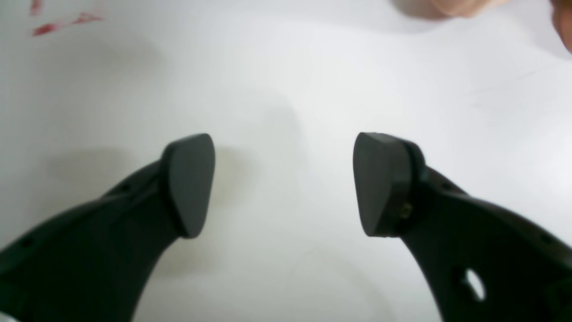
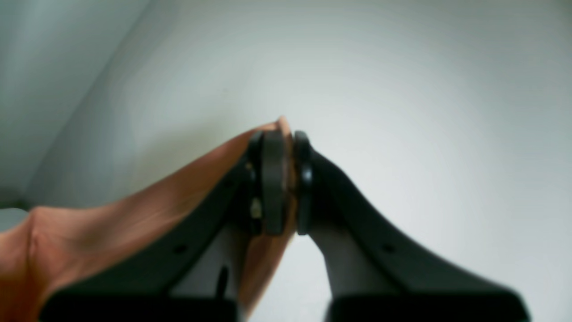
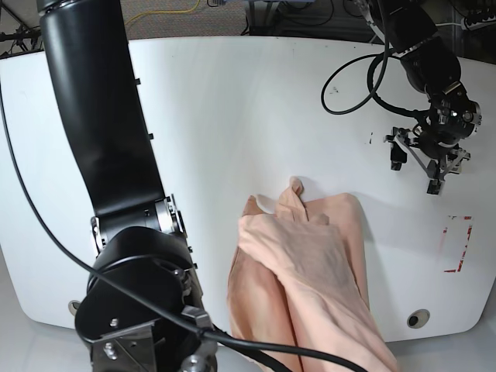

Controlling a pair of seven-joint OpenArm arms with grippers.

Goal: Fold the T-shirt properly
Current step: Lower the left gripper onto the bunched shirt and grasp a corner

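Overhead, left end effector (image 1: 283, 183) wide open, empty above white table (image 1: 286, 67); right end effector (image 2: 286, 179) apparently pinching T-shirt (image 3: 310, 256) edge.

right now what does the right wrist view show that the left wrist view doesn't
Only the right wrist view shows the right gripper shut on a fold of the peach T-shirt, lifted so the cloth drapes away to the lower left.

Only the left wrist view shows the left gripper open and holding nothing, with red marks on the table at upper left.

Both show the white table as backdrop and some of the T-shirt, though the left wrist view catches only a blurred peach sliver at its top right edge.
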